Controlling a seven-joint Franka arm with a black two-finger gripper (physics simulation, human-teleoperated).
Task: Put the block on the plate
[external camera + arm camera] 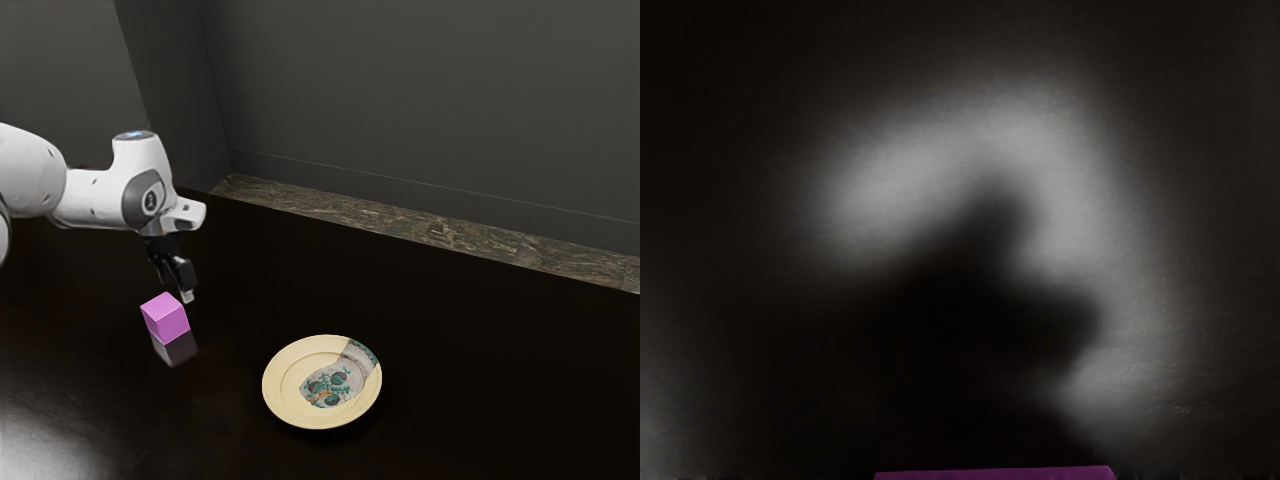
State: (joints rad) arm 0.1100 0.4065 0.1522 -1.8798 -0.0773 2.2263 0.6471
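Resting apart from the plate (283, 398), the block (166, 318) seems just below my gripper (178, 289).

There was one pink block (165, 317), one plate (278, 397) and one dark table (460, 350), with one robot arm (100, 195) and one gripper (177, 288). The purple strip (995, 474) in the murky wrist view was probably that same single block.

Noted: you have a gap between the block (165, 318) and the plate (322, 382); both obstruct low travel. Clearance over the block appears uncertain.
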